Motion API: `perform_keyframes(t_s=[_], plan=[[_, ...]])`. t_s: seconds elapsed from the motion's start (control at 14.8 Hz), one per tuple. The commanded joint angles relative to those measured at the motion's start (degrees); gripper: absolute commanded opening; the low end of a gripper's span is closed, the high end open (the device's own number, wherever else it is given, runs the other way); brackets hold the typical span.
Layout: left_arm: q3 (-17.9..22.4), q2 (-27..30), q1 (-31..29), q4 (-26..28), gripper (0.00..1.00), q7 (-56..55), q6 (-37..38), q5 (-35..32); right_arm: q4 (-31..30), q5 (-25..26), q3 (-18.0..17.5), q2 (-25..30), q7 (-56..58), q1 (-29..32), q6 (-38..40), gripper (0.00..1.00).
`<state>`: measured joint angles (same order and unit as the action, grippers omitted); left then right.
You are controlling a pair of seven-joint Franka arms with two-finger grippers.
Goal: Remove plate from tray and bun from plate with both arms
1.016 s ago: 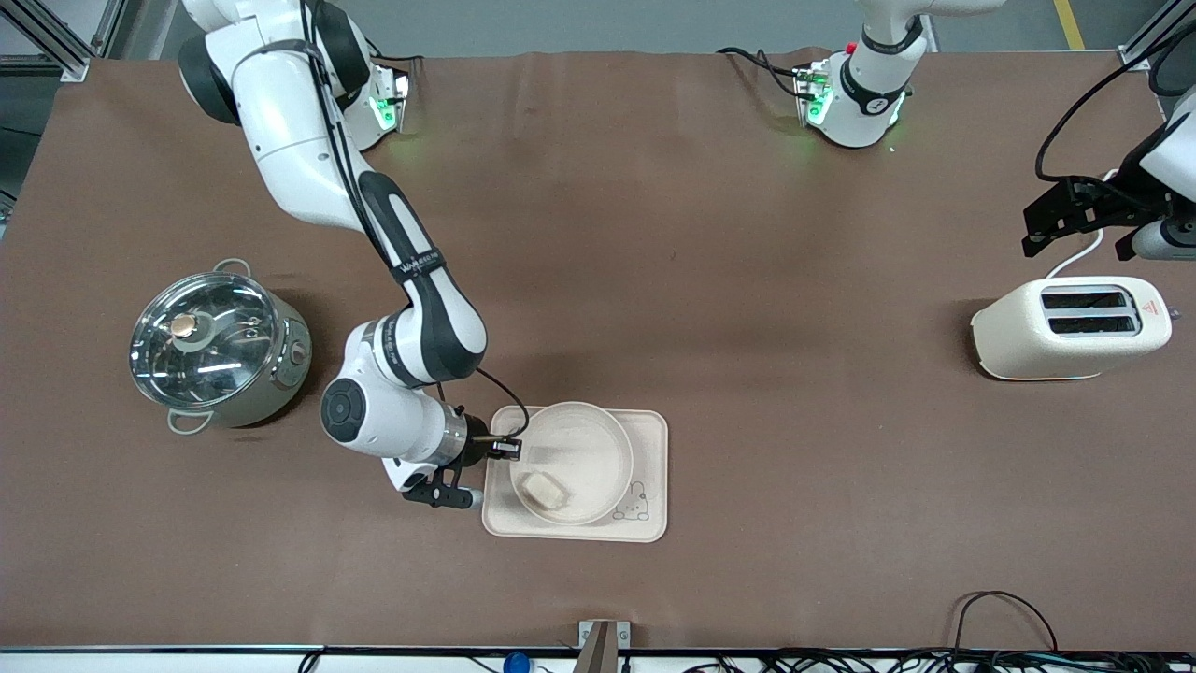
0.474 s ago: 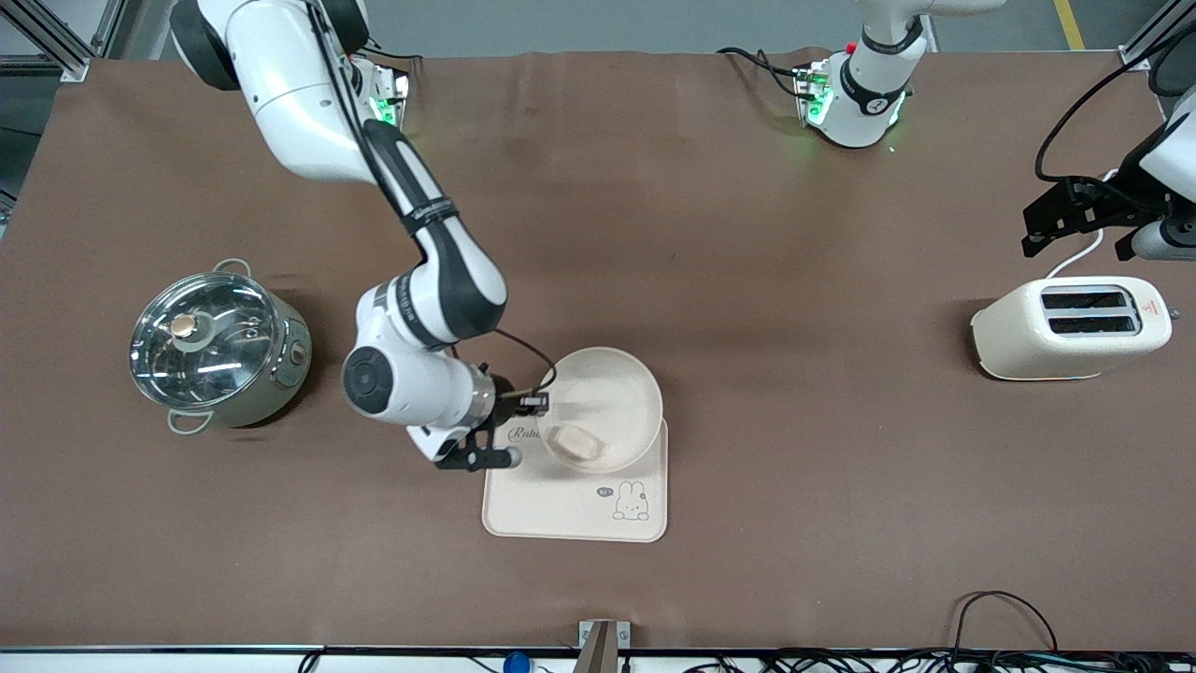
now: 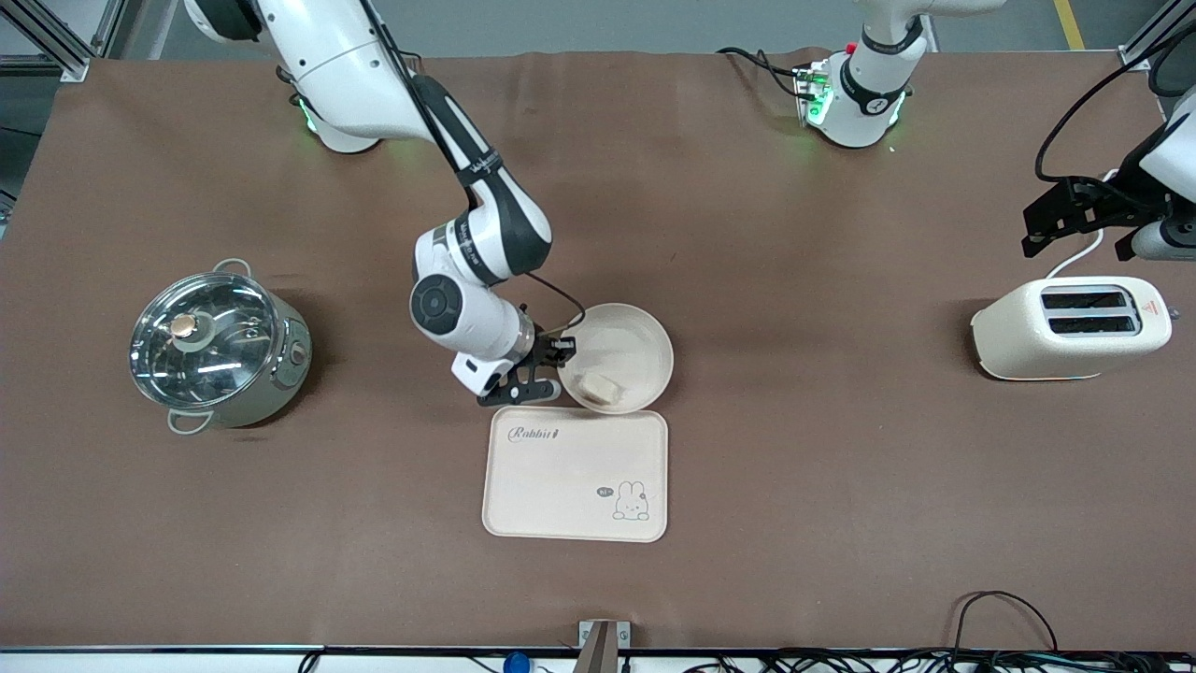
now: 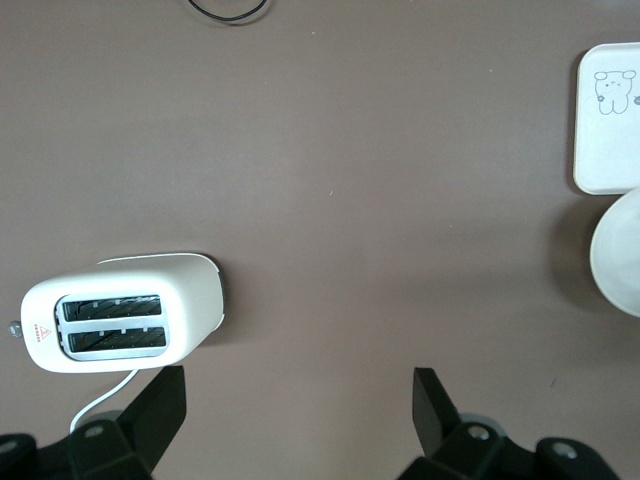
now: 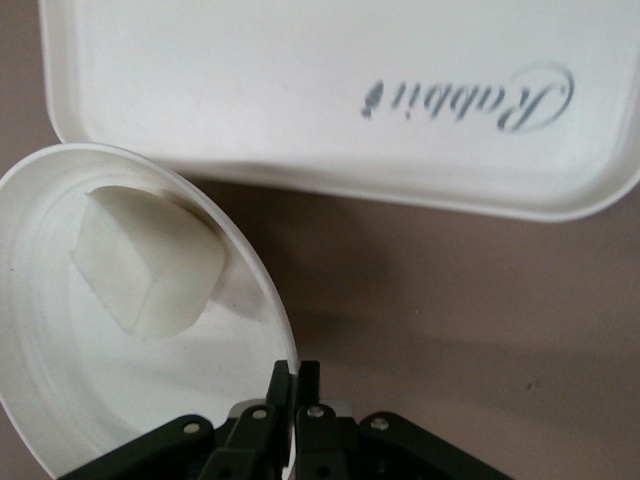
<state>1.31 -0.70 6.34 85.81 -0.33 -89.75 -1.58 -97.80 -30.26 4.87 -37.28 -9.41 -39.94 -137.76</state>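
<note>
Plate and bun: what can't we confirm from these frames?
- Whether the plate rests on the table or is held just above it: no side-on view.
- Right tool pinches the plate's rim; the contact under the rim is hidden by the rim.
- Underside of the bun: hidden against the plate.
- Left tool, over the toaster: cut off by the left wrist view's edge.
- Pot contents: glare on the lid.

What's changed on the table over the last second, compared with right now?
The right gripper, shut on the plate's rim, carried the plate with the bun off the tray and farther from the front camera, toward the bases. The tray's rabbit drawing now shows. The left gripper still waits open above the toaster; the pot stayed put.
</note>
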Motion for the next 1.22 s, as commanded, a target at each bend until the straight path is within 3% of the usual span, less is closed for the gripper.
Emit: perform_keyframes(t_s=[0.0,0.34,0.47,0.61,0.68,0.74,1.02,1.15], plan=[[-0.2,-0.3,-0.2,-0.9,1.00,0.0,1.0,0.3,-8.0,0.4,0.0,4.1,1.1,-1.5,-3.2,0.00],[-0.2,-0.3,-0.1,-0.8,1.00,-0.1,1.0,0.3,-9.0,0.1,0.0,4.0,3.3,-0.8,-2.5,0.01],[-0.2,-0.4,0.0,-0.7,1.00,-0.3,1.0,0.2,-8.9,0.1,0.0,3.8,3.5,0.4,-2.4,0.08],[-0.2,-0.4,0.2,0.1,1.00,-0.3,1.9,0.2,-7.9,0.1,0.0,4.0,3.6,0.9,-0.7,0.40],[-0.2,-0.3,0.1,0.2,1.00,-0.4,3.3,0.3,-6.3,0.1,0.2,4.0,3.5,1.1,2.4,0.78],[-0.2,-0.4,0.1,0.2,1.00,-0.6,3.6,0.3,-5.4,0.1,0.3,4.1,3.5,1.7,4.5,1.00],[-0.4,-0.3,0.8,0.2,1.00,-9.5,3.8,3.2,-3.8,0.6,0.7,8.4,3.2,4.3,9.2,1.00],[-2.9,-2.1,1.5,0.4,1.00,-17.6,2.9,6.2,-3.8,1.3,3.4,11.6,3.4,5.2,10.8,1.00]])
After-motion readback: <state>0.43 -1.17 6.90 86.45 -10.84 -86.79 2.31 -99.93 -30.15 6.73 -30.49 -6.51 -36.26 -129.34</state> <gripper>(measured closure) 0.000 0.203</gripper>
